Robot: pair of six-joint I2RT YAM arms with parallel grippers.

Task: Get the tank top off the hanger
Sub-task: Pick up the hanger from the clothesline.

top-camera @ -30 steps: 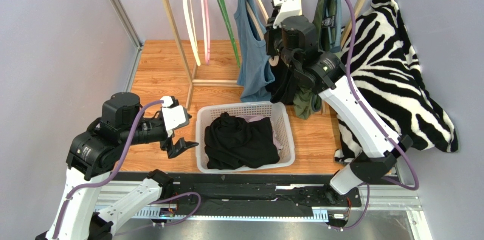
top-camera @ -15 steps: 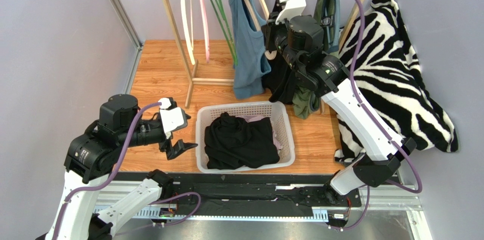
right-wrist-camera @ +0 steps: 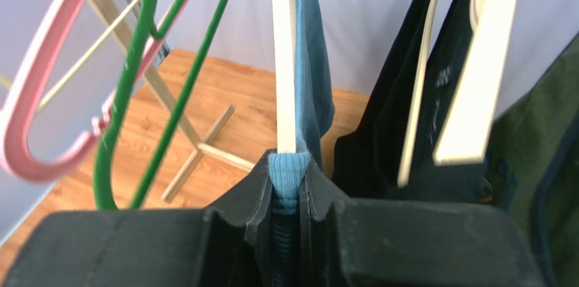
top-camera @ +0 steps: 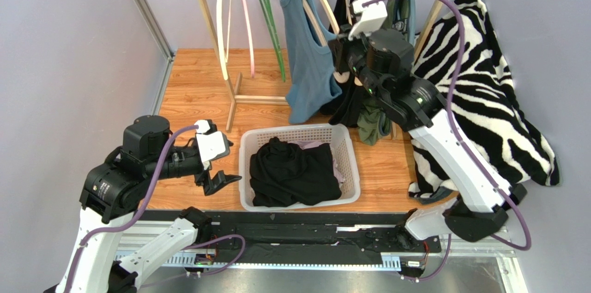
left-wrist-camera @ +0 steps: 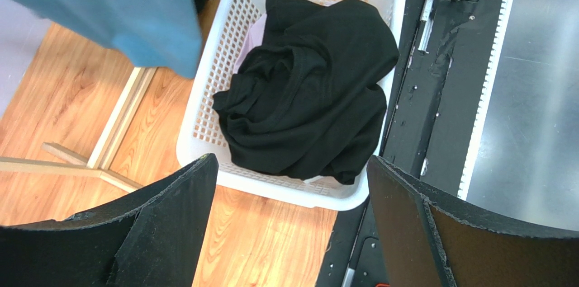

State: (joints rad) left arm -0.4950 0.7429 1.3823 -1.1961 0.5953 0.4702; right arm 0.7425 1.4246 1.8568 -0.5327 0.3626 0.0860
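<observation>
The blue tank top [top-camera: 305, 51] hangs from a pale wooden hanger [top-camera: 320, 4] on the rack's rail. My right gripper [top-camera: 341, 64] is up beside it, shut on the top's blue strap [right-wrist-camera: 288, 168] and the end of the hanger's arm [right-wrist-camera: 283, 63]; the ribbed fabric is bunched between the jaws. My left gripper [top-camera: 220, 181] hovers at the left of the basket, open, with nothing between its fingers [left-wrist-camera: 170, 212]. The left wrist view catches the top's lower hem [left-wrist-camera: 122, 9].
A white laundry basket [top-camera: 300, 132] with a black garment [top-camera: 291, 168] stands below the rack. Empty cream [top-camera: 222, 23], pink [top-camera: 245, 16] and green hangers [top-camera: 272, 16] hang on the left. Black [top-camera: 347, 99] and olive garments [top-camera: 400, 2] hang on the right, beside a zebra blanket [top-camera: 485, 92].
My right gripper has shifted right and slightly up with the blue strap in it, and the tank top has swung with it. The left arm has barely moved.
</observation>
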